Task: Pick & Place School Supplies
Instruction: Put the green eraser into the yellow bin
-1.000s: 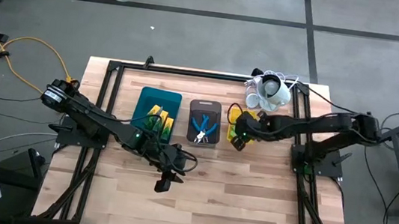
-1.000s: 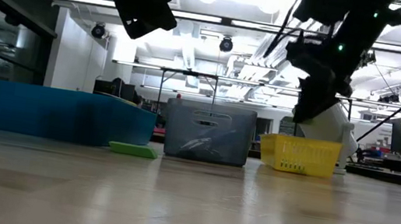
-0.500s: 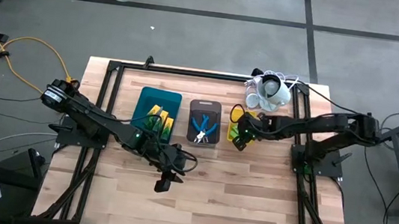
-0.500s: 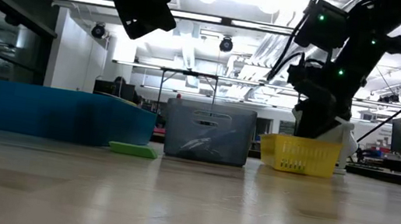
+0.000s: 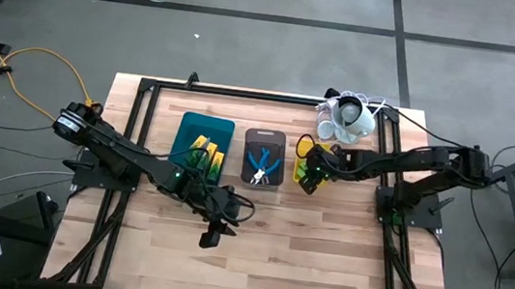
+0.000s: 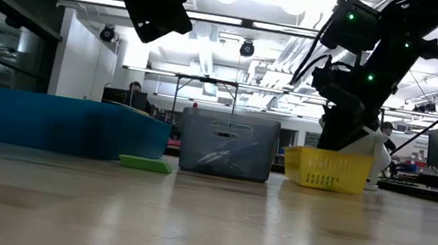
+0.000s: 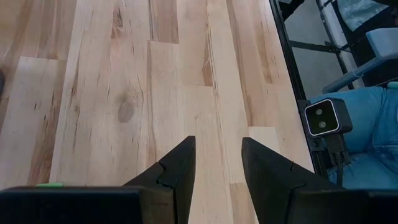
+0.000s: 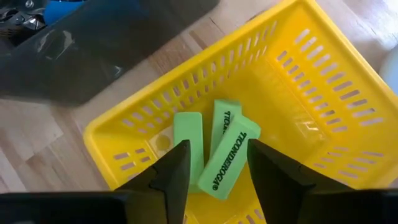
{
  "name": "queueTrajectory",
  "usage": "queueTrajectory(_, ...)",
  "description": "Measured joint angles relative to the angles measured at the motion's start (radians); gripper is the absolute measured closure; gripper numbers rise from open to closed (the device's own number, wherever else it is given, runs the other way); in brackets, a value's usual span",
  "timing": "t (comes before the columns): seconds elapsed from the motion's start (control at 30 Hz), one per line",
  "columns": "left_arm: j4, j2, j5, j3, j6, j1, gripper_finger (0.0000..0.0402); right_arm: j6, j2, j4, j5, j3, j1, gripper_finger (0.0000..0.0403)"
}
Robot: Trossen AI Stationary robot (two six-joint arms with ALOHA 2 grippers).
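Now my right gripper hangs open over the yellow tray; three green sticks seem to lie inside. My left gripper waits open.

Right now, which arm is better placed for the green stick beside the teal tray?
Left. The left claw hangs open on the side of the teal tray and green stick; the right claw is over the yellow basket.

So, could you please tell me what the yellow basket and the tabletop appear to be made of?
The yellow basket looks like moulded plastic: uniform glossy colour, with regular slotted walls. The tabletop looks like wood with a smooth, light finish: jointed planks with grain and a knot. It might be laminate.
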Motion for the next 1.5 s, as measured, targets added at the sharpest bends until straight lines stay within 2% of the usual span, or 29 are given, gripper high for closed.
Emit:
queueTrajectory(0.43,0.000,0.000,0.000,0.000,0.000,0.000,0.0274,-0.060,-0.036,0.034,-0.027,0.020,0.000,0.0257)
queueTrajectory(0.73,-0.051,0.000,0.000,0.000,0.013,0.000,0.0274,-0.018,-0.128,0.080,-0.230,0.030,0.039,0.0266)
queueTrajectory(1.0,-0.115,0.000,0.000,0.000,0.098,0.000,0.0274,0.003,-0.134,0.248,-0.373,0.030,0.147,0.0278)
queueTrajectory(1.2,-0.175,0.000,-0.025,0.000,0.225,0.000,0.0274,0.003,-0.134,0.371,-0.374,0.030,0.242,0.0282)
queueTrajectory(1.5,-0.205,0.000,-0.174,-0.013,0.283,0.003,0.0274,0.005,-0.134,0.446,-0.338,0.030,0.374,0.0282)
